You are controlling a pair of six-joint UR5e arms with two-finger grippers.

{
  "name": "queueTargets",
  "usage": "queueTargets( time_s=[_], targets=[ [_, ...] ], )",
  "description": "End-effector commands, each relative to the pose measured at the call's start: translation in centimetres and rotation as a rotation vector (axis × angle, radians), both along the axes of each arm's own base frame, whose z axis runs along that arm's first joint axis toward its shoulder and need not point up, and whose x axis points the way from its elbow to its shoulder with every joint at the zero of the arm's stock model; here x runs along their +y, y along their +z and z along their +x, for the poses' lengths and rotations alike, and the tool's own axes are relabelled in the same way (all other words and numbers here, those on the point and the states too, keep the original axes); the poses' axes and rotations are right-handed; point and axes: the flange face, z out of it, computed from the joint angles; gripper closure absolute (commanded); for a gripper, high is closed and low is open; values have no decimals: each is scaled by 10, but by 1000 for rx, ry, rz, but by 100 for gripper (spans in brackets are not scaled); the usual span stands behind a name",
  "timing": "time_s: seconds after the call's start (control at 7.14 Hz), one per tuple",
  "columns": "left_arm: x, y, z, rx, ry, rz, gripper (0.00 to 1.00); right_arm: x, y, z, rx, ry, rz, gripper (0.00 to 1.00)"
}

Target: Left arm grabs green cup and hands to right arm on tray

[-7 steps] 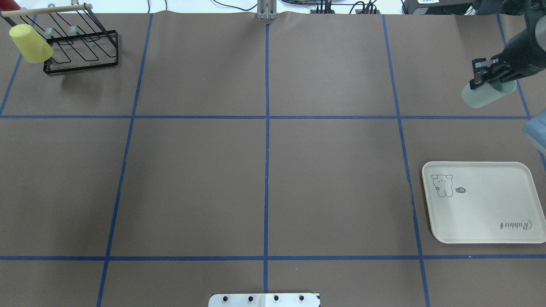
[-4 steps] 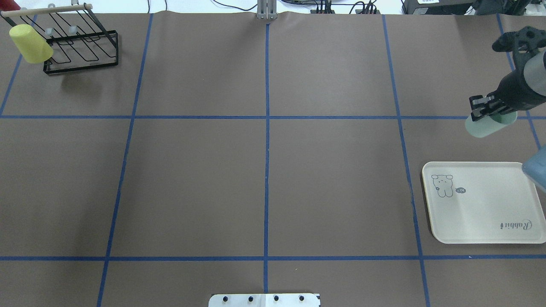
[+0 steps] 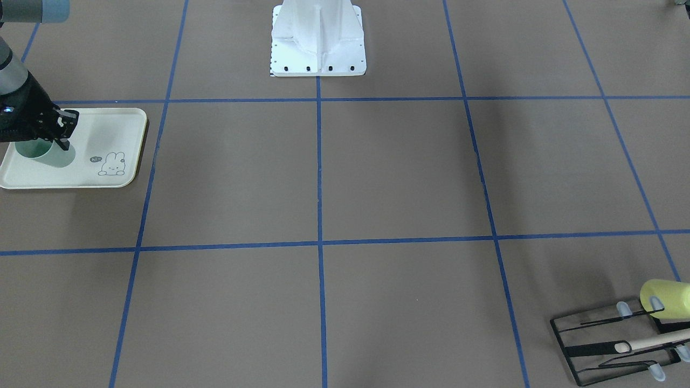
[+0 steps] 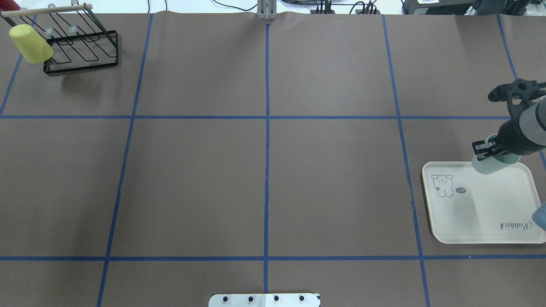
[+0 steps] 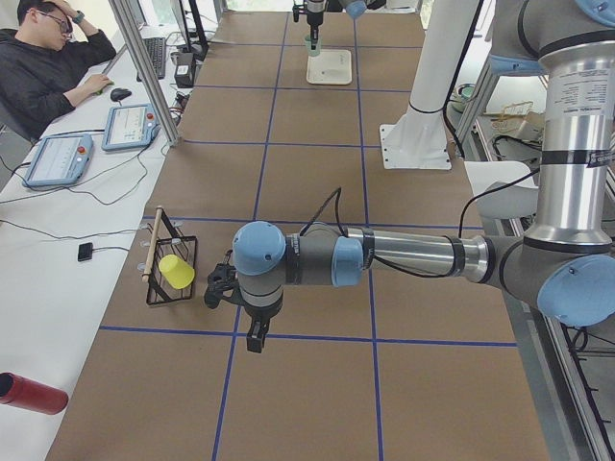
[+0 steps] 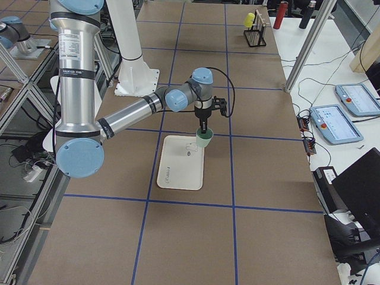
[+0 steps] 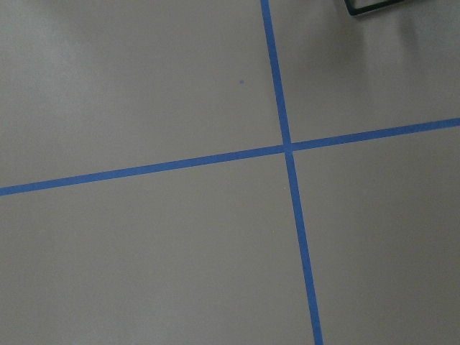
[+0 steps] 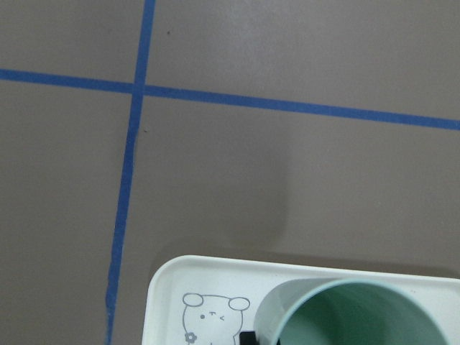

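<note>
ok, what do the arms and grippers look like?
Left arm and right arm match: silver-grey tubes, pale blue joint caps, a black cable looped at each wrist, printed label on the upright tube. Left gripper and right gripper: black, two-fingered.

Green cup (image 8: 353,316) and tray (image 8: 169,302) partly beyond right-wrist frame edge.

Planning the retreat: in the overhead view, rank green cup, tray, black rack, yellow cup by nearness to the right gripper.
1. green cup, in right gripper
2. tray, beneath
3. black rack, far left
4. yellow cup, beyond rack
</note>
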Motion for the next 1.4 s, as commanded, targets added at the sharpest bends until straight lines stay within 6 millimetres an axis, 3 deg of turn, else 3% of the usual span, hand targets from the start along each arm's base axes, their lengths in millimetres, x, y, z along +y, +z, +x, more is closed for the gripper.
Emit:
queueTargets(
  time_s=[0.0,0.14,0.56,0.7,0.84,0.98,1.26],
  targets=[
    [1,1,1,14,0,-2,0,34,25,-12,-7,19,4,100],
    [0,0,1,14,0,-1,0,46,36,-19,22,21,17,100],
    [1,0,1,14,0,-1,0,51,49,-28,25,31,12,100],
    [1,0,1,14,0,-1,0,51,49,-29,25,31,11,94],
    [0,-1,1,14,0,1,0,51,50,-30,26,34,8,31],
    [0,-1,1,14,0,1,0,50,48,-32,23,36,9,0],
    [0,-1,1,14,0,1,0,46,38,-33,8,40,24,0]
  ],
)
